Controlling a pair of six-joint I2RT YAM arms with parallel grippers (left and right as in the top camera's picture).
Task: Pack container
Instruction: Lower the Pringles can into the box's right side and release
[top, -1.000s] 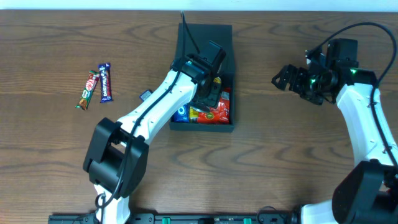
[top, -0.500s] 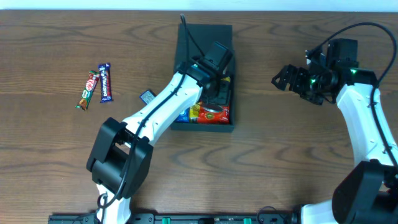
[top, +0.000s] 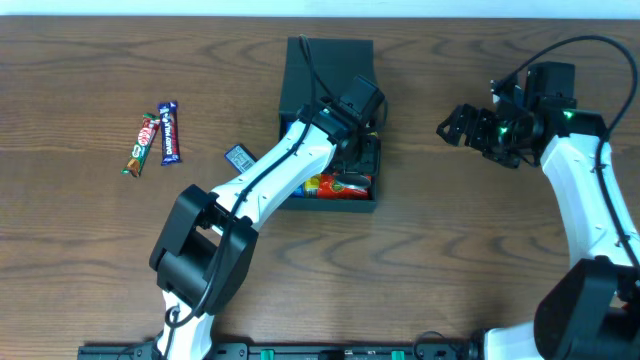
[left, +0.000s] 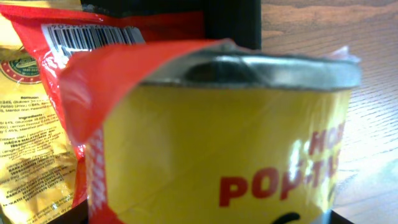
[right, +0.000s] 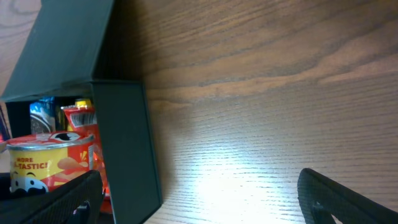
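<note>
Near the left edge of the bench lie a red candy bar (top: 141, 145) and a blue candy bar (top: 170, 133), side by side. A small dark packet (top: 237, 156) lies just left of the container (top: 330, 204). The container sits in the middle, close to the far edge, with its lid (top: 327, 65) open on the far side. The left gripper (top: 362, 150) is down inside it. Its fingers are partly open, most likely around something. Its camera sees a yellow can (left: 224, 143) very close, beside a red and gold bag (left: 37, 93). The right gripper (top: 458, 126) is near the right edge, well apart from the container, with its fingers (right: 336, 193) wide and holding nothing.
</note>
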